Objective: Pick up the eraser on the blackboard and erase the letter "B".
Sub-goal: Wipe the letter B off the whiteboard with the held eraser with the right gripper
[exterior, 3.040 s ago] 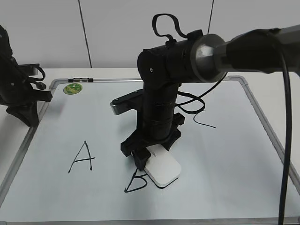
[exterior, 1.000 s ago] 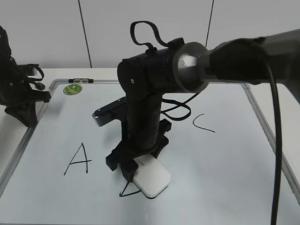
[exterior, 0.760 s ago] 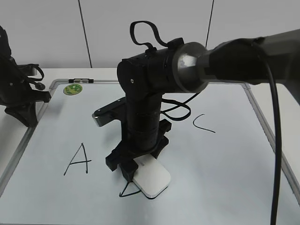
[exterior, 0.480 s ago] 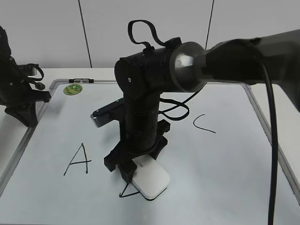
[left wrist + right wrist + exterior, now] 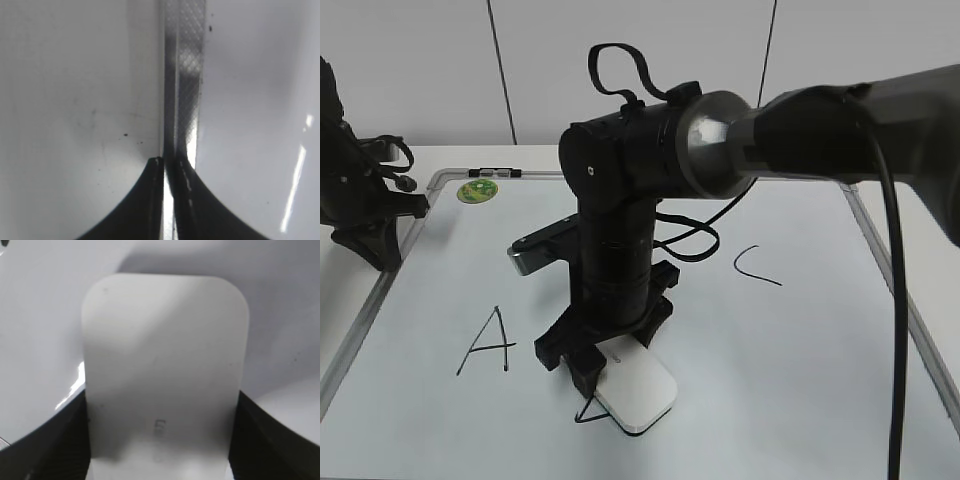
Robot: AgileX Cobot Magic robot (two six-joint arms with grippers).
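Note:
The blackboard [image 5: 790, 340] is a pale whiteboard with a silver frame, lying flat. My right gripper [image 5: 600, 365] is shut on the white eraser [image 5: 638, 393] and presses it flat on the board near the front edge. In the right wrist view the eraser [image 5: 162, 370] fills the space between the black fingers [image 5: 160, 440]. Only a small black remnant of the letter "B" [image 5: 586, 412] shows left of the eraser. The "A" [image 5: 487, 340] and "C" [image 5: 757, 266] are whole. My left gripper [image 5: 168, 167] is shut on the board's left frame rail [image 5: 182, 75].
A round green magnet [image 5: 476, 189] sits at the board's far left corner. The left arm [image 5: 360, 200] stands at the board's left edge. The right arm's cable [image 5: 905, 330] hangs over the board's right side.
My right gripper has slid the eraser leftward and toward the front edge across the "B". Most of the letter has gone; only a small stroke remains. The left arm has not moved.

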